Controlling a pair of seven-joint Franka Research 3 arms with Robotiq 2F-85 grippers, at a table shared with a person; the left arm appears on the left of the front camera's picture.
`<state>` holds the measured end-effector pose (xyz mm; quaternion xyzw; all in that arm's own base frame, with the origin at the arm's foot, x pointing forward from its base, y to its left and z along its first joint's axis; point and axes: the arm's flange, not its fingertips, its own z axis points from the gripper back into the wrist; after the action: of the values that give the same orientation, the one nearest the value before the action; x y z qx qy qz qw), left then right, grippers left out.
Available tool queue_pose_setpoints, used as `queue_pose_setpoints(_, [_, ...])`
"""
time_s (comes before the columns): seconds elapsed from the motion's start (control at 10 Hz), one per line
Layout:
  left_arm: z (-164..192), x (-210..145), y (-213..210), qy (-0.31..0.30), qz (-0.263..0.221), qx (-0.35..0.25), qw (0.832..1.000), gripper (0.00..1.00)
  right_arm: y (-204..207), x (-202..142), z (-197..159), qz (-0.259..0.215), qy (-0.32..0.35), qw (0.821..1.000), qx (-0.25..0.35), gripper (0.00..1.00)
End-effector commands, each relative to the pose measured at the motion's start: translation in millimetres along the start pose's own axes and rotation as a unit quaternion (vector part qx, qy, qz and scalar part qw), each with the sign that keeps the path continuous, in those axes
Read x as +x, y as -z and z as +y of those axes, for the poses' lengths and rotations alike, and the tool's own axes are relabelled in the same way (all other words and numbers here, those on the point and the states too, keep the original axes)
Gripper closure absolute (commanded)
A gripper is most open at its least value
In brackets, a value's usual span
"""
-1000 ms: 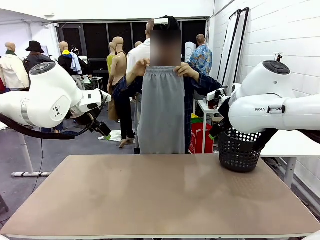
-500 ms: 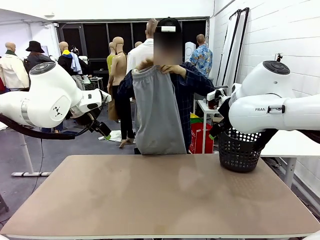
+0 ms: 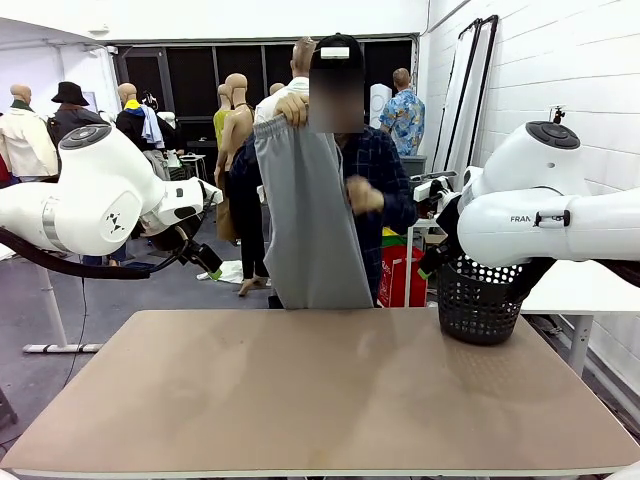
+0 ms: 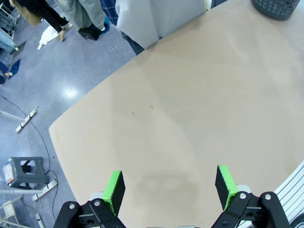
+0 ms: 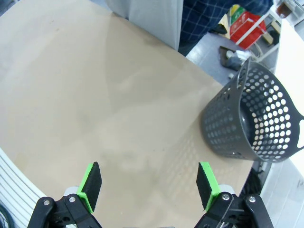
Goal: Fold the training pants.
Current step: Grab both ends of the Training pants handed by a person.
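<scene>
A person at the far side of the table holds the light grey training pants (image 3: 315, 220) up by the waistband with one raised hand (image 3: 293, 107). The other hand (image 3: 365, 195) is lower, beside the cloth. The legs hang straight down behind the table's far edge. The pants' lower end also shows in the left wrist view (image 4: 159, 16) and the right wrist view (image 5: 152, 16). My left gripper (image 4: 169, 187) hovers open above the bare tabletop. My right gripper (image 5: 148, 182) is open too, high above the table with nothing between its fingers.
The tan table (image 3: 320, 400) lies between my arms. A black perforated basket (image 3: 480, 300) stands at its far right corner, also in the right wrist view (image 5: 259, 121). Mannequins and clothes racks stand on the floor behind the person.
The person has taken one hand off the waistband and lowered it, while the other hand lifted the pants higher and toward picture left. Neither arm has moved.
</scene>
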<state>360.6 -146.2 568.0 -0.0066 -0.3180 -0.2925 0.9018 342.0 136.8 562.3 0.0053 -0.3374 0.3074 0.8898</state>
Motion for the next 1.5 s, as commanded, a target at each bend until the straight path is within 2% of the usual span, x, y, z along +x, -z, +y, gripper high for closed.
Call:
queue_pose_setpoints(0.0, [0.4, 0.0, -0.3, 0.001, -0.001, -0.001, 1.0, 0.0, -0.2, 0.1, -0.3, -0.001, 0.0, 1.0, 0.0, 0.0])
queue_pose_setpoints(1.4, [0.4, 0.0, -0.3, 0.001, -0.001, -0.001, 1.0, 0.0, -0.2, 0.1, -0.3, -0.001, 0.0, 1.0, 0.0, 0.0])
